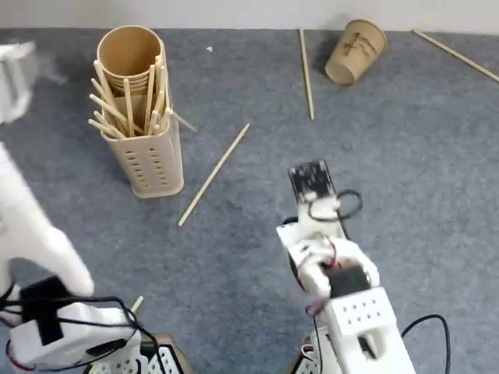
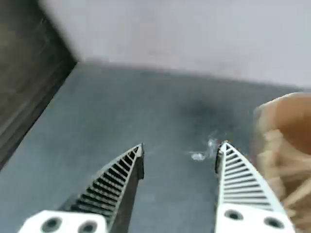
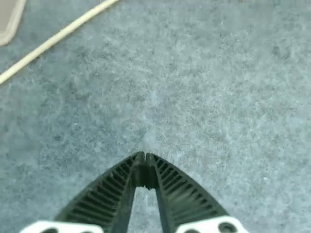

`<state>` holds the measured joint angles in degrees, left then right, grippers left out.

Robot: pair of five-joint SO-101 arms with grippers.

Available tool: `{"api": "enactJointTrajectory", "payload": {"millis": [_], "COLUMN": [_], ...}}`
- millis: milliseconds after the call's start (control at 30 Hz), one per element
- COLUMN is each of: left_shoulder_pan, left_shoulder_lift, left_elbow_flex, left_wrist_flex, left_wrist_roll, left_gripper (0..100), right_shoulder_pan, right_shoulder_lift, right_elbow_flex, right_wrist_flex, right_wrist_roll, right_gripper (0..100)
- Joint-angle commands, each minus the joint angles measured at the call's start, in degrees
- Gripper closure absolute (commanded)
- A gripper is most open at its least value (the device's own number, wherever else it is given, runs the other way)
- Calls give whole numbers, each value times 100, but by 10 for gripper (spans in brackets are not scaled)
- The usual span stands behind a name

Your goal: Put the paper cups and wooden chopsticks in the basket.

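Observation:
A beige perforated basket [image 1: 152, 160] stands at the left, holding stacked paper cups [image 1: 129, 54] and several wooden chopsticks. One paper cup [image 1: 355, 51] lies on its side at the far right. Loose chopsticks lie on the grey mat: one [image 1: 214, 173] right of the basket, one [image 1: 306, 74] beside the fallen cup, one [image 1: 456, 54] at the far right edge. My right gripper [image 1: 312, 181] [image 3: 145, 156] is shut and empty over bare mat, with a chopstick [image 3: 58, 36] ahead of it. My left gripper [image 2: 182, 148] hangs open and empty, raised left of the basket [image 2: 284, 145].
A pale wall runs along the mat's far edge. The left arm [image 1: 31, 226] rises along the left side. The right arm's body [image 1: 343, 288] fills the near centre. Open mat lies between the basket and the fallen cup.

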<state>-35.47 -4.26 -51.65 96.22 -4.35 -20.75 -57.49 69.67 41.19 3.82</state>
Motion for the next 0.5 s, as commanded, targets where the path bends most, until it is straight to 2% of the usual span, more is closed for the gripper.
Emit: {"api": "enactJointTrajectory", "payload": {"millis": [0,133,200,300,467], "left_shoulder_pan": [-998,-1763,-1877,-2088,-2325], "left_shoulder_lift": [22,189,268,418,743], "left_elbow_flex": [-84,637,1077,1692,2914], "left_wrist_flex": [484,466,466,413,-695], "left_wrist_roll": [44,35,26,26,26], "left_gripper": [741,740,738,737,737], "right_shoulder_pan": [-48,-453,-787,-1235,-1446], "right_shoulder_lift": [1587,2958,3424,3978,4963], "right_elbow_flex": [-1244,-2308,-2730,-3301,-3987], "right_wrist_flex": [31,13,4,-13,-743], "right_wrist_roll": [18,-264,-316,-879,-1565], "right_gripper": [978,978,978,956,826]}}
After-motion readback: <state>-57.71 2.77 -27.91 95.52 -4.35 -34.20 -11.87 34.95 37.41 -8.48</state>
